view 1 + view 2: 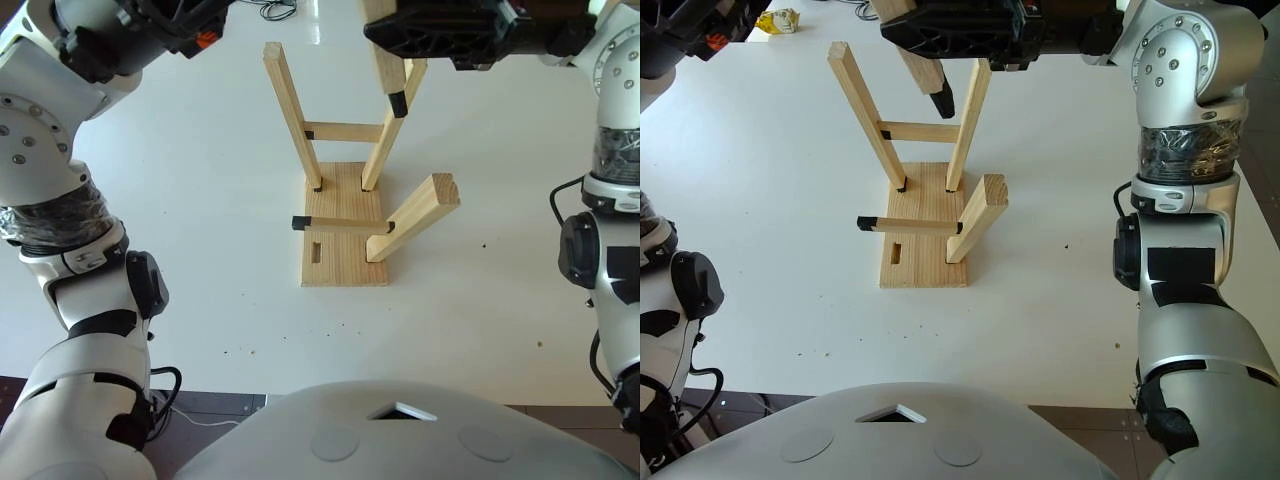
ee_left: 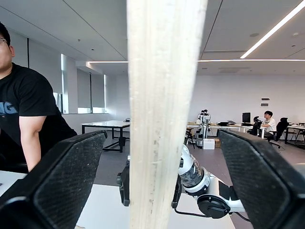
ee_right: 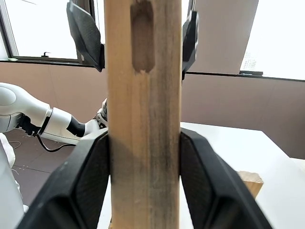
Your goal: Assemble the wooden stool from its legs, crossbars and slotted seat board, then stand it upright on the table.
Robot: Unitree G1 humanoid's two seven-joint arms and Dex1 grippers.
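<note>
Overhead, strip lights are seen across the ceiling of an open office with desks. The white surface (image 1: pixel 200 200) is flecked with a few dark specks; cables (image 1: pixel 275 8) and a yellow item (image 1: pixel 775 20) are left at its far edge. The seat board (image 1: pixel 345 270) is laid flat mid-surface. Two upright legs (image 1: pixel 292 115) are stood in its far slots and joined by a crossbar (image 1: pixel 345 131). A tilted leg (image 1: pixel 415 215) is set at the near right corner, with a dark-tipped crossbar (image 1: pixel 340 224) carried leftward from it near an unfilled slot (image 1: pixel 316 252). A mortised leg (image 1: pixel 922 70) is clamped by the right tool (image 3: pixel 143 143) above the far right upright. The left tool (image 2: pixel 157 181) is spread wide, and a pale leg is framed untouched between its fingers (image 2: pixel 52 181).
</note>
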